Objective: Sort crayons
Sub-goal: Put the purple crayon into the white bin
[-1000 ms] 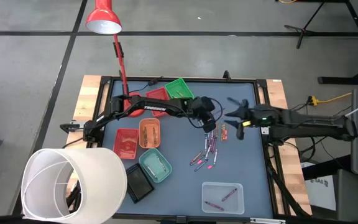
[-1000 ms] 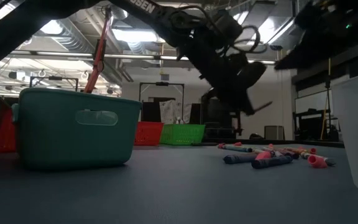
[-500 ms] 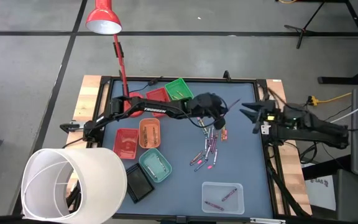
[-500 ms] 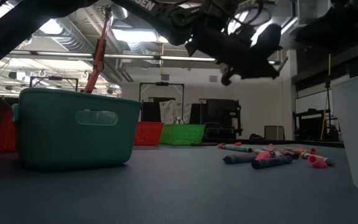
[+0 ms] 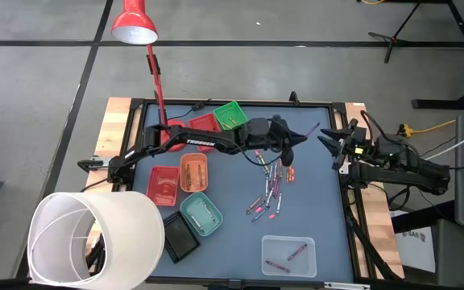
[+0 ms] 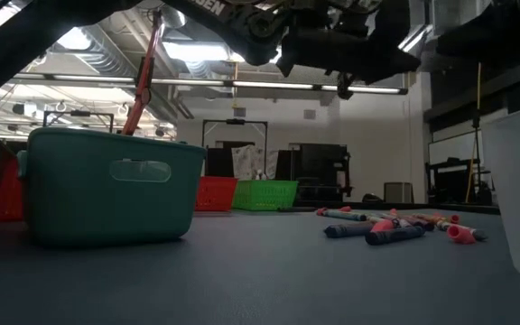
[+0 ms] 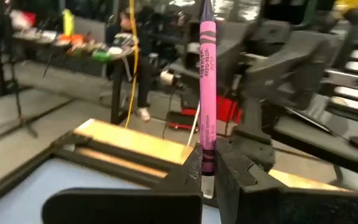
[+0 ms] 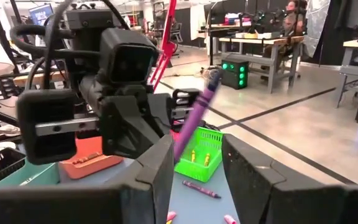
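Left end effector (image 5: 296, 135) now raised, crayon (image 7: 205, 81) gripped

The high view is evenly and softly lit, with a red lamp (image 5: 134, 22) at the far left of the table (image 5: 321, 209) and only faint shadows under the arms. In the low view, bright ceiling strip lights (image 6: 242, 85) leave the arms overhead as dark silhouettes, and the near table surface and teal tray (image 6: 106, 185) look soft. The left wrist view is blurred in its background while the pink crayon (image 7: 206, 93) stays sharp, and the right wrist view is bright, its near fingers (image 8: 160, 168) soft
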{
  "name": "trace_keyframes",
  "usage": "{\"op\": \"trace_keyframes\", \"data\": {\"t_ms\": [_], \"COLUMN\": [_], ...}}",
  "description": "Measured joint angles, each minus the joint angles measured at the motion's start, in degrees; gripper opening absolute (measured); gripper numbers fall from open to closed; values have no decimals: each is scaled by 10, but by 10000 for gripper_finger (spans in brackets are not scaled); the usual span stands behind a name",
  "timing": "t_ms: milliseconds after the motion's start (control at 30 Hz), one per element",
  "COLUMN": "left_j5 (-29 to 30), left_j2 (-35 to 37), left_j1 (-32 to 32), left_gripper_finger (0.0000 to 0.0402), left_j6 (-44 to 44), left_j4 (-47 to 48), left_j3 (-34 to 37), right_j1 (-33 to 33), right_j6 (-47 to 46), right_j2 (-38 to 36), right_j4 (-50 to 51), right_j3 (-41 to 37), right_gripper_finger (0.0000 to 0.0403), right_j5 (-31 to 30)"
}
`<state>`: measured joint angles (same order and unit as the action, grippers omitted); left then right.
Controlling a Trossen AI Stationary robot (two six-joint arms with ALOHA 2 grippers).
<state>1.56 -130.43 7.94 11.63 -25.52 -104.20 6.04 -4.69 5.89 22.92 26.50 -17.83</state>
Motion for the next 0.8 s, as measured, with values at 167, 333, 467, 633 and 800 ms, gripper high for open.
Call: {"op": "trace_keyframes", "data": {"t_ms": [167, 333, 467, 633, 800], "left_j5": [-11, -11, -11, -25, -26], "left_j2": [0, 0, 0, 1, 1], "left_j1": [-9, -19, -29, -37, -41], "left_gripper_finger": [2, 2, 2, 2, 2], "left_j6": [-30, -63, -93, -122, -138], "left_j4": [-12, -12, -12, -12, -11], "left_j3": [0, 0, 0, 0, 0], "right_j1": [0, 0, 0, 0, 0], "right_j6": [0, 5, 5, 20, 21], "right_j2": [3, 3, 3, 3, 3], "right_j4": [-6, -10, -22, -34, -34], "right_j3": [0, 0, 0, 0, 0], "right_gripper_finger": [134, 134, 134, 134, 134], "right_j5": [48, 88, 101, 144, 173]}}
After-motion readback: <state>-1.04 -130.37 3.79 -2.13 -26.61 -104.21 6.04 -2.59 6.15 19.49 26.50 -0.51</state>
